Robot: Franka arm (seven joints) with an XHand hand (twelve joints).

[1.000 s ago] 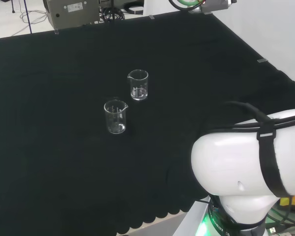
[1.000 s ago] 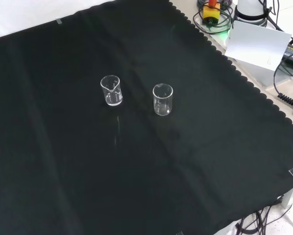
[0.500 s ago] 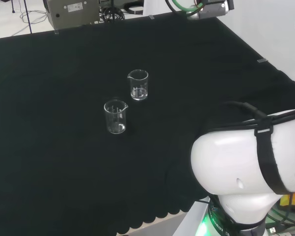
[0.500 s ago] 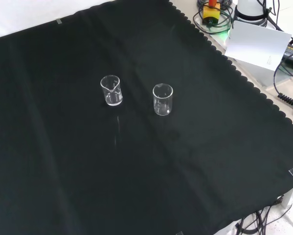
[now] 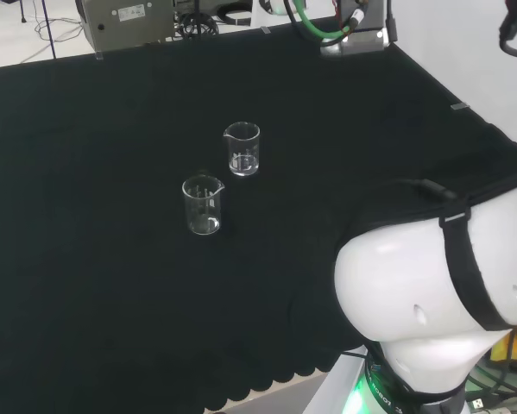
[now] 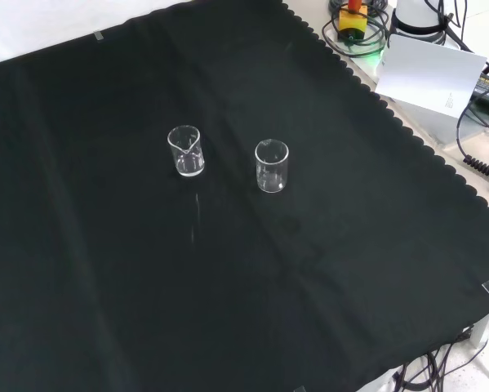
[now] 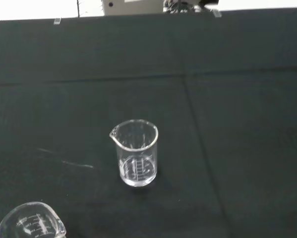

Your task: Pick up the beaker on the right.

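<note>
Just two clear beakers (image 6: 186, 151) (image 6: 272, 166) with printed graduation marks, unreadable.

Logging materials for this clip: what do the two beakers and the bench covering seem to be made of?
Both beakers, the farther one in the head view and the nearer one, look like clear glass or plastic: the dark cloth shows through their walls, their rims catch light, and white graduation marks are printed on them. The bench covering looks like matte black fabric, with soft creases and a scalloped edge.
</note>
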